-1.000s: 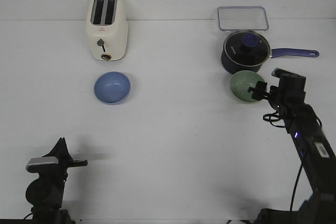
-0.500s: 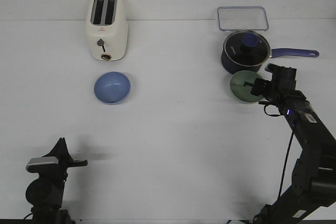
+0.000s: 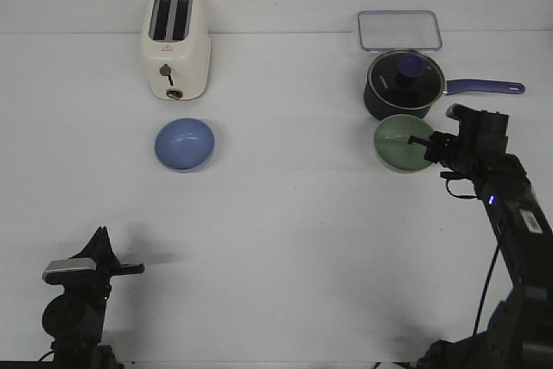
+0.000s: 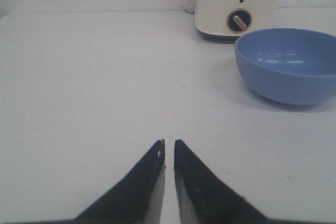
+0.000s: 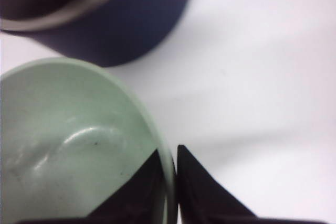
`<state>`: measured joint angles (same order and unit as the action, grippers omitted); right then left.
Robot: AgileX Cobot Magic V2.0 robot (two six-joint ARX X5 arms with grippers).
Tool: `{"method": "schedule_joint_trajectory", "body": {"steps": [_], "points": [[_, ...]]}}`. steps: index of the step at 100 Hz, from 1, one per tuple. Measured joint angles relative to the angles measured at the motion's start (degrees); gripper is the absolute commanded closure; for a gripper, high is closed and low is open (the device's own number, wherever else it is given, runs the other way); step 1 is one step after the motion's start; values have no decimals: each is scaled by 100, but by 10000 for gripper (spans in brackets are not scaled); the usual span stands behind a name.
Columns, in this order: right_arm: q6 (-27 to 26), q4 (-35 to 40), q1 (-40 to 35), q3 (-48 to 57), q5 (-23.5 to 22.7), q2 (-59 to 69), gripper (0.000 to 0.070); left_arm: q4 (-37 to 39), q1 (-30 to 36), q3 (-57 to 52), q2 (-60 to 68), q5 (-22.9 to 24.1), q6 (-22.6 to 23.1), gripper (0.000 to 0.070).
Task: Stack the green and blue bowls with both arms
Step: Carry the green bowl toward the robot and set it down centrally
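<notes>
The pale green bowl (image 3: pixel 399 143) sits just in front of the navy saucepan at the right. My right gripper (image 3: pixel 425 146) is shut on its right rim, one finger inside and one outside, as the right wrist view (image 5: pixel 169 153) shows on the green bowl (image 5: pixel 68 145). The blue bowl (image 3: pixel 185 144) rests on the table in front of the toaster, and shows in the left wrist view (image 4: pixel 287 64). My left gripper (image 4: pixel 169 142) is shut and empty, low at the near left (image 3: pixel 130 269), well short of the blue bowl.
A cream toaster (image 3: pixel 175 45) stands behind the blue bowl. A navy saucepan with lid (image 3: pixel 404 85) and long handle is close behind the green bowl, also in the right wrist view (image 5: pixel 100 19). A clear lidded container (image 3: pixel 399 30) lies at the back right.
My right gripper has closed on the green bowl's right rim, and the bowl has shifted slightly left. The left arm has not moved.
</notes>
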<state>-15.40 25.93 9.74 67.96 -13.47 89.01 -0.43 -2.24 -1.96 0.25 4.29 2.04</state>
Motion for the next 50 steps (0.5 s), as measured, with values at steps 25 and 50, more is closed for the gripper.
{"method": "schedule_joint_trajectory", "body": {"steps": [25,50], "points": [[0,151,-1110,-1143,-129,-1917,700,-2,0,0,0,0,0,685],[-175,120,-3340,-2026,297,-2424,700,-2,0,0,0,2,0,685]]}}
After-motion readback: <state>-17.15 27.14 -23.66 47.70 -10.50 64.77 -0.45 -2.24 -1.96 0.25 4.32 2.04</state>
